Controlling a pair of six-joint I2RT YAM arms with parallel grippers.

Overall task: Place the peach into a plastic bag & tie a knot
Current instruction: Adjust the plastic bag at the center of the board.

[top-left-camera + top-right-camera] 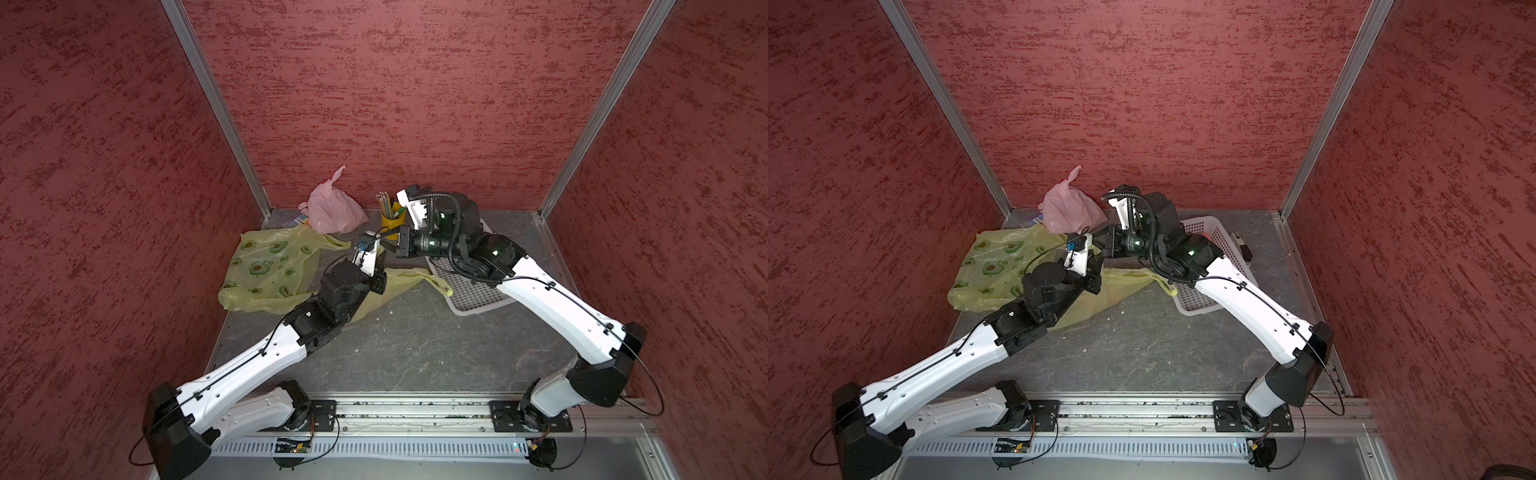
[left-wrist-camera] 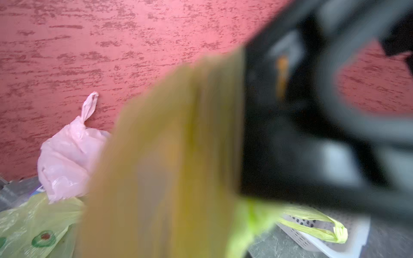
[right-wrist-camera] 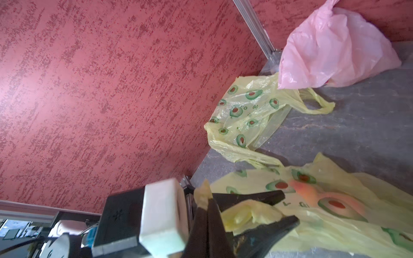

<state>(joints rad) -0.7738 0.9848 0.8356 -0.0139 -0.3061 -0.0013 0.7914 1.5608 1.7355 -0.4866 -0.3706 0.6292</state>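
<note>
**Film pinched in two places, peach showing through the bag**

The yellow avocado-print plastic bag lies slack on the desk, between a knotted pink bag and a white perforated basket. An orange-pink blur under the film reads as the peach, so the fruit appears to be already inside.

The right claw looks clenched on a narrow strip of the yellow film, fingers drawn together. The left claw grips a crumpled wad of the same plastic between its fingers. The left wrist view is smeared by film close to the lens and settles nothing.

The film should handle as light, limp and slippery. It will likely stretch or tear under a hard pull and slide out of a shallow pinch. The peach is probably soft and easily bruised, yet heavy enough to anchor the bag's bottom while the top is worked.

The best holds are likely the gathered mouth and the handle loop lying free by the basket, well clear of the fruit.
</note>
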